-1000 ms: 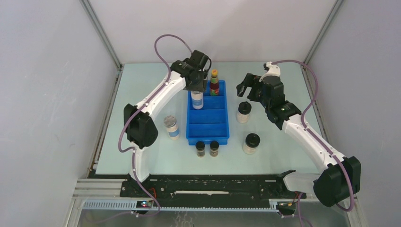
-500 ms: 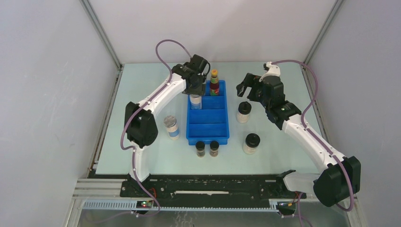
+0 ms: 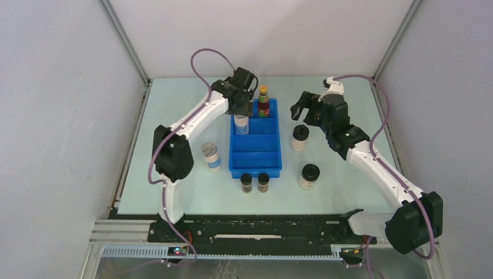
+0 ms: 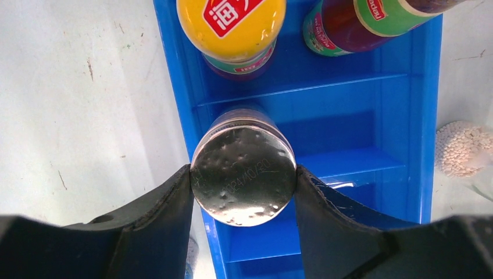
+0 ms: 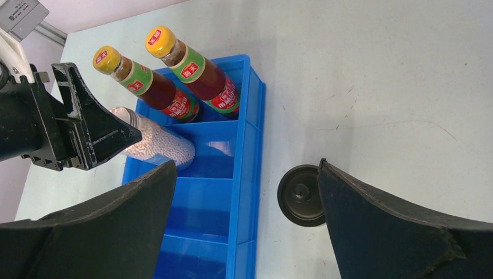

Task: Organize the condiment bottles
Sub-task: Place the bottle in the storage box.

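Your left tool [image 4: 243, 177] clamped the grey-lidded jar [image 4: 243, 187] inside the blue tray [image 4: 177, 87]. Your right tool [image 5: 246, 164] gaped wide, empty, near the black-lidded jar [image 5: 300, 195] beside that tray.

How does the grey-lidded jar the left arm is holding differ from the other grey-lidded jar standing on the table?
The held jar is clamped at its lid between the left fingers; the table jar stands untouched. The held jar is over the second compartment from the far end of the blue tray; the table jar stands outside, left of the tray. Both have grey lids.
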Controlling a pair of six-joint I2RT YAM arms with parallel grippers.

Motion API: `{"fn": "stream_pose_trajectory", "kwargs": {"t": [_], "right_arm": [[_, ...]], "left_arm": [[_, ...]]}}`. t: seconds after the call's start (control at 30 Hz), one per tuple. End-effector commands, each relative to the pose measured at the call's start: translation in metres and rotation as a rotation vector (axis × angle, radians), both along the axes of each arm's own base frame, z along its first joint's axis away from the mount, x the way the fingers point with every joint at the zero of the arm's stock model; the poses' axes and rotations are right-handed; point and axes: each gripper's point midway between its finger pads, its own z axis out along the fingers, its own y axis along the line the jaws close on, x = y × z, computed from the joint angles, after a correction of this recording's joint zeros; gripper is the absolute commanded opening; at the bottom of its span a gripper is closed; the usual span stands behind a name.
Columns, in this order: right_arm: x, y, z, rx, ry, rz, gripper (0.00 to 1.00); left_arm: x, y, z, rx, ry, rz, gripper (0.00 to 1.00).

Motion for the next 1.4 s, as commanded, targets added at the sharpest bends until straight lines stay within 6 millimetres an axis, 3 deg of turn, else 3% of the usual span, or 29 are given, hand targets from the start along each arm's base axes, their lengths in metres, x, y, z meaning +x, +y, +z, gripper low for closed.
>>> {"fn": "stream_pose_trajectory", "kwargs": {"t": [0.0, 0.43, 0.77, 0.9, 1.1, 1.37], "right_arm": [[0.001, 0.0, 0.008, 0.023, -0.029, -0.007, 1.0], [-0.002, 0.001, 0.009, 0.026, -0.034, -0.005, 1.0], [-0.004, 0.002, 0.012, 0.031, -0.038, -0.003, 1.0], [-0.005, 0.002, 0.012, 0.031, -0.04, -0.002, 1.0], [-0.006, 0.003, 0.014, 0.033, -0.043, 0.001, 1.0], [-0.006, 0.003, 0.015, 0.032, -0.046, -0.001, 1.0]], "left_arm": [[-0.002, -0.008, 0.006, -0.065, -0.015, 0.006, 0.0], [-0.008, -0.007, 0.007, -0.083, -0.008, 0.014, 0.02], [-0.017, -0.003, 0.002, -0.07, 0.006, 0.021, 0.39], [-0.022, -0.001, 0.0, -0.061, 0.011, 0.023, 0.48], [-0.025, 0.0, 0.001, -0.052, 0.008, 0.026, 0.69], [-0.028, -0.002, 0.0, -0.046, 0.008, 0.021, 0.77]]}}
